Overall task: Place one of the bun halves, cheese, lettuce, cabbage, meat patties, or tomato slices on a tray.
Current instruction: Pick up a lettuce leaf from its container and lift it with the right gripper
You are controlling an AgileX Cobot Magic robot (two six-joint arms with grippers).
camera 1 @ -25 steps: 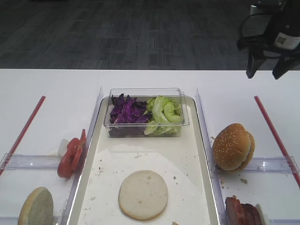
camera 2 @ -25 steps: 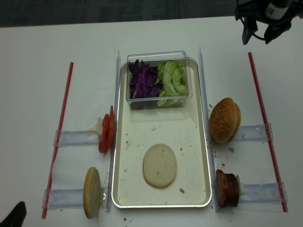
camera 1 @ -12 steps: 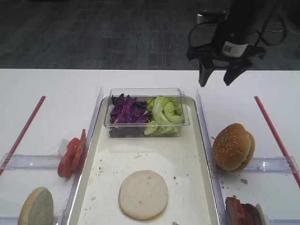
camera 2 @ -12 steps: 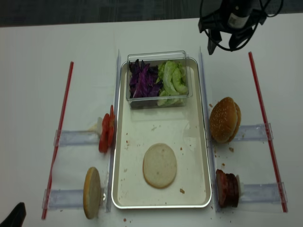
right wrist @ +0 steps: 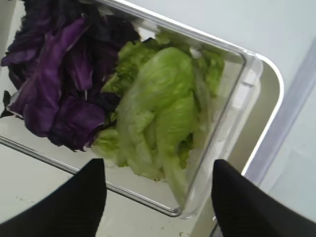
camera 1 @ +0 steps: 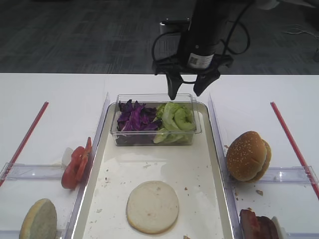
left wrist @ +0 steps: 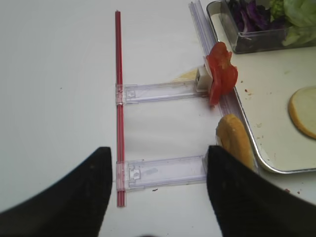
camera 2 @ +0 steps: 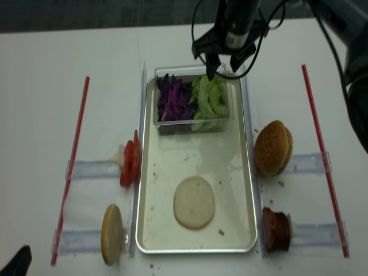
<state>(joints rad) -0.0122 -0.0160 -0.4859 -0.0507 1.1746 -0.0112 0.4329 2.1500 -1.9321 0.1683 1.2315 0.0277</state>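
Note:
My right gripper [camera 1: 185, 91] [camera 2: 223, 69] [right wrist: 158, 163] hangs open and empty just above the lettuce [camera 1: 174, 119] [right wrist: 158, 108], which fills the right end of a clear tub next to the purple cabbage [camera 1: 134, 117] [right wrist: 54, 89]. The tub stands at the far end of the cream tray [camera 1: 164, 159] [camera 2: 195, 155]. A flat bun half [camera 1: 152, 206] lies on the tray's near part. My left gripper [left wrist: 158, 150] is open over bare table near the left bun half [left wrist: 234, 143] and the tomato slices [left wrist: 220, 71]. Cheese is in view.
A sesame bun [camera 1: 247, 155] and the meat patties [camera 1: 256, 224] rest on clear holders right of the tray. Clear plastic rails run along both long sides of the tray. Red strips [camera 1: 25, 139] [camera 1: 291, 142] lie on the outer left and right of the table.
My right arm has swung from the table's back right corner leftward to just above the tub's lettuce end, with its jaws as wide as before. Nothing else has moved.

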